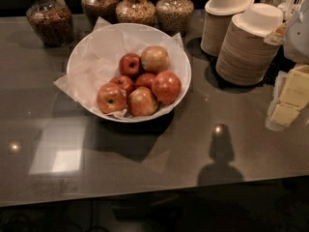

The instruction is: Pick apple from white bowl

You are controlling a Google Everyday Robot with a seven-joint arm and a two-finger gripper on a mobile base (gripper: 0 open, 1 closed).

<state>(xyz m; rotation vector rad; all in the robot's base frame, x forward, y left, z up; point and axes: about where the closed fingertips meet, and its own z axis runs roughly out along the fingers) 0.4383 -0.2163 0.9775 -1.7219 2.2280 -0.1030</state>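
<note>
The white bowl [91, 47] stands on the dark counter at centre left, lined with crinkled white paper and holding several apples. The large glossy red apple [166, 87] lies at the bowl's right front. A paler yellowish-tan apple [155, 58] lies behind it, with a smaller dark red apple [130, 64] to that one's left. Four more red-orange apples [111, 98] lie along the front and in the middle. A white shape at the right edge, cut off by the frame, looks like my gripper [298, 33]. It is well to the right of the bowl and above the counter.
Several glass jars of grains and nuts [136, 8] stand behind the bowl. Two tall stacks of small beige paper bowls [246, 45] stand at the back right. My gripper's pale yellow finger is at the right edge. The counter's front edge [145, 192] runs along the bottom.
</note>
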